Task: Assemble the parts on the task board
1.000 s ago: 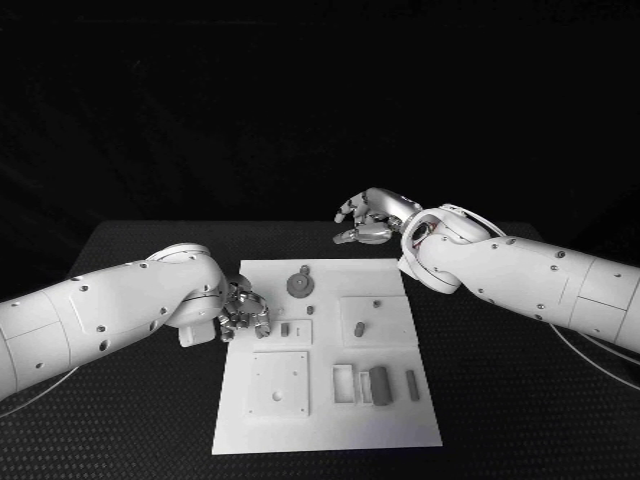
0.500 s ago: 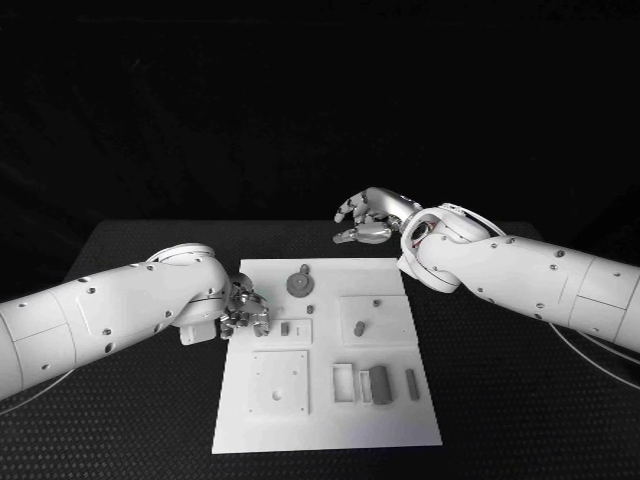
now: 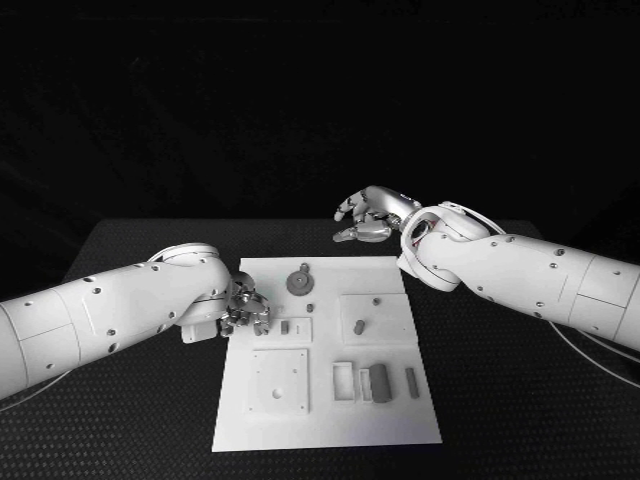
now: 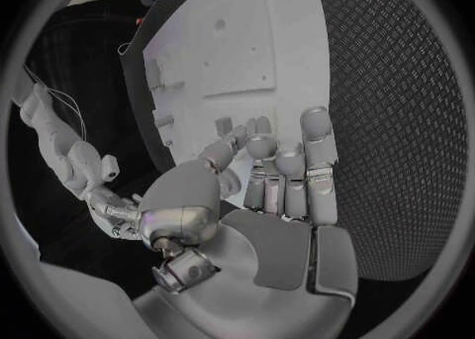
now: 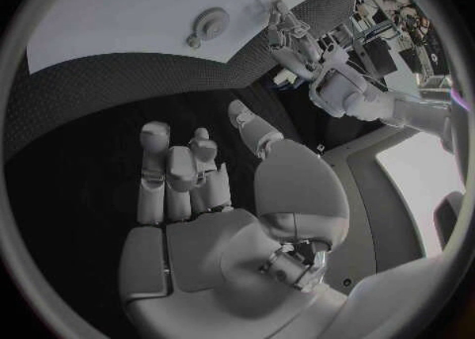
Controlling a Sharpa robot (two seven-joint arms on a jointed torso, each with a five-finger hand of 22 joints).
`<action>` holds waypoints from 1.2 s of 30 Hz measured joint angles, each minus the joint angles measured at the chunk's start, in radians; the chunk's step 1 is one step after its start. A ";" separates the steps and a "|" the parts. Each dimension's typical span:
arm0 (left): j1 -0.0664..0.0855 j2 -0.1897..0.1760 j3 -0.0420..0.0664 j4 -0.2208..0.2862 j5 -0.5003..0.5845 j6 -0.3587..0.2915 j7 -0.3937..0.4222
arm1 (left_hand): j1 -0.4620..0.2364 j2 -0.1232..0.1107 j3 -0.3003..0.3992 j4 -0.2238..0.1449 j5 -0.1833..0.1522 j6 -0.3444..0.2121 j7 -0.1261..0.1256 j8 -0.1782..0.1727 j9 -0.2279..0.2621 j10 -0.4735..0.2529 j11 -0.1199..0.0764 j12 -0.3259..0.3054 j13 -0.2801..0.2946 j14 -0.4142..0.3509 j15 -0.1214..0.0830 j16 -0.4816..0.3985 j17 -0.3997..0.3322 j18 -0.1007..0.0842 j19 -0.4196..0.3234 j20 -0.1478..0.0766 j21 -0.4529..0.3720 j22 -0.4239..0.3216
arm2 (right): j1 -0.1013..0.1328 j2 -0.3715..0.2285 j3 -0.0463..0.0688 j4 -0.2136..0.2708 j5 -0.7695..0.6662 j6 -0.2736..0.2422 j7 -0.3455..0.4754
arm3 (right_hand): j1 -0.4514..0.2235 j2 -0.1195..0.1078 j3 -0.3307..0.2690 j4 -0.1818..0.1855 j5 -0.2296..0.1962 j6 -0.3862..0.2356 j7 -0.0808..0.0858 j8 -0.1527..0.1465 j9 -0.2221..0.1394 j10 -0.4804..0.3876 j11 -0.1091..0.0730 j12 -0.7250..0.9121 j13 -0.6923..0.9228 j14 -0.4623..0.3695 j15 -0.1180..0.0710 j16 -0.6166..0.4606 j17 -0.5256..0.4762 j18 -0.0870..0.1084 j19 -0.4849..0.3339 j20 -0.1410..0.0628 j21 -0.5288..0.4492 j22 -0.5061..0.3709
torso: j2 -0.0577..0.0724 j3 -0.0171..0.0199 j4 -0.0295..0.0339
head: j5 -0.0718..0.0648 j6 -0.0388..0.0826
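Observation:
The white task board (image 3: 327,420) lies in the middle of the table. Grey parts rest on it: a round disc (image 3: 303,285) at the far end, a small peg (image 3: 359,326) in a square recess, and upright blocks (image 3: 379,383) near the front right. My left hand (image 3: 245,308) sits at the board's left edge, fingers side by side and pointing at a small part (image 4: 224,125); nothing shows in its grasp. My right hand (image 3: 371,215) hovers beyond the board's far edge, fingers loosely bent, holding nothing. The right wrist view shows the board (image 5: 149,6) and disc (image 5: 210,19).
A raised square plate (image 3: 281,382) occupies the board's front left. Black textured table (image 3: 522,400) runs on both sides of the board. My right forearm (image 3: 522,275) crosses above the table's right side.
My left hand has stayed in place. The right hand has barely moved.

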 measured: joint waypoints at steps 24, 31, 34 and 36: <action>0.001 0.001 -0.002 0.002 -0.010 0.003 -0.002 | 0.000 -0.001 -0.003 0.004 -0.011 0.002 -0.002 0.006 0.001 0.000 0.000 0.000 -0.004 0.000 0.000 0.000 -0.003 0.000 -0.002 -0.003 0.000 0.000 | 0.000 0.000 0.000 0.001 0.000 0.001 0.000 | 0.000 0.000 0.000 0.000 0.000 0.000 0.000 0.000 0.000 0.000 0.000 0.000 -0.001 0.000 0.000 0.000 0.000 0.000 0.000 0.000 0.000 0.000 | 0.000 -0.0005 0.0004 | -0.002 -0.007; 0.001 0.003 -0.006 0.001 -0.012 0.003 -0.003 | -0.032 -0.034 -0.045 0.015 -0.052 0.023 -0.023 0.018 0.009 0.002 -0.002 0.000 -0.006 0.020 -0.020 0.005 -0.005 0.000 0.007 -0.011 0.000 0.000 | 0.000 -0.001 0.000 0.001 0.000 0.001 0.000 | 0.000 0.000 0.000 0.000 0.000 -0.002 -0.002 0.000 0.000 0.000 0.000 0.000 -0.001 0.000 0.000 0.000 0.000 0.000 -0.001 0.001 0.000 0.000 | -0.001 -0.0008 0.0009 | -0.002 -0.007; 0.000 0.003 -0.006 0.000 -0.013 0.003 -0.004 | -0.043 -0.062 -0.072 0.011 -0.088 0.042 -0.033 0.031 0.012 0.004 -0.005 0.000 -0.007 0.021 -0.029 0.008 -0.007 0.000 0.010 -0.015 0.000 0.000 | 0.000 -0.001 0.000 0.001 0.000 0.001 0.000 | 0.000 0.000 0.000 0.000 0.000 -0.002 -0.002 0.000 0.000 0.000 0.000 0.000 -0.001 0.000 0.000 0.000 0.000 0.000 0.000 0.000 0.000 0.000 | -0.001 -0.0008 0.0009 | -0.002 -0.007; -0.001 0.003 -0.007 0.000 -0.013 0.003 -0.004 | -0.044 -0.078 -0.076 0.012 -0.098 0.044 -0.032 0.030 0.011 0.002 -0.009 0.000 -0.008 0.016 -0.034 0.009 -0.007 0.001 0.006 -0.019 0.000 0.000 | 0.000 -0.001 0.000 0.001 0.000 0.001 0.000 | 0.000 0.000 0.000 0.000 0.000 -0.002 -0.002 0.000 0.000 0.000 0.000 0.000 -0.001 0.000 0.000 0.000 0.000 0.000 0.001 -0.001 0.000 0.000 | -0.001 -0.0009 0.0009 | -0.002 -0.007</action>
